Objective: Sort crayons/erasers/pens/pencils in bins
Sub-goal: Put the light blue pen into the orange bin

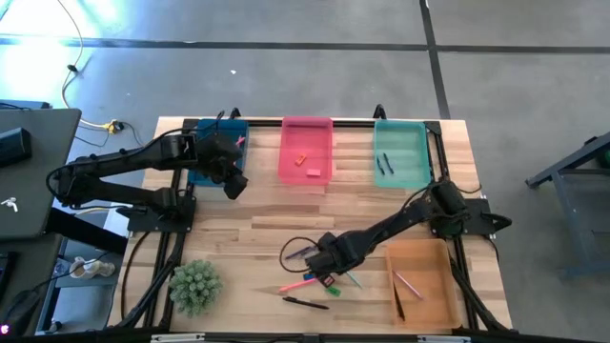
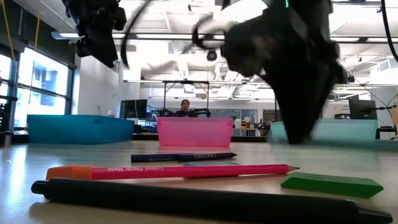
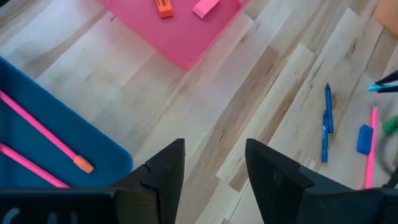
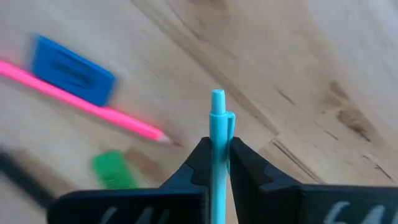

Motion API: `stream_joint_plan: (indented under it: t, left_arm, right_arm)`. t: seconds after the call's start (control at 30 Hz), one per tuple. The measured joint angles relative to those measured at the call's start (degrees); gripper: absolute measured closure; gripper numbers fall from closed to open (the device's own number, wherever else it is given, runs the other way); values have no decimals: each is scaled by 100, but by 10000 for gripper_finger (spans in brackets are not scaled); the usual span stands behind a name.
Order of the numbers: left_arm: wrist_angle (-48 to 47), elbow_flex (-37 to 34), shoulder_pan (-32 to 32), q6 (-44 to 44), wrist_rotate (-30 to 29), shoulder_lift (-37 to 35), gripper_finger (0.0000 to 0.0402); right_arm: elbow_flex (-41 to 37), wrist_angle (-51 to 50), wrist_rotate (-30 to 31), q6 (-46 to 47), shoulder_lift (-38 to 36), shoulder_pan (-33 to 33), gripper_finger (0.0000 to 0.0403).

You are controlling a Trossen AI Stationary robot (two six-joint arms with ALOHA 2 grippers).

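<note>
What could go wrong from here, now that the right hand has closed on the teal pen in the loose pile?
The right hand pinches the teal pen near one end, so it could swing or slip during transport. The pink pencil, blue eraser and green eraser lie close by, so a low lift might drag them. The orange bin is close by on the right, which leaves only a short carry for a drop.

- Black pen [image 2: 205,200] lies nearest on the counter [image 2: 37,155]; pink pencil [image 2: 174,170] behind it.
- Green eraser [image 2: 331,184] at 4 o'clock.
- Pink bin [image 2: 194,132] at centre.
</note>
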Motion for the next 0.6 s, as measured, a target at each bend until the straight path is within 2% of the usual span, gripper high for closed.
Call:
stream_joint_plan:
  t: [0.3,0.6]
  left_arm:
    - [11,0,-3,391,-7,0,245]
    - [104,0,-3,770,-7,0,245]
  right_arm:
    - [11,9,425,549,-407,206,392]
    - [15,-225,1449,1175,-919,453,391]
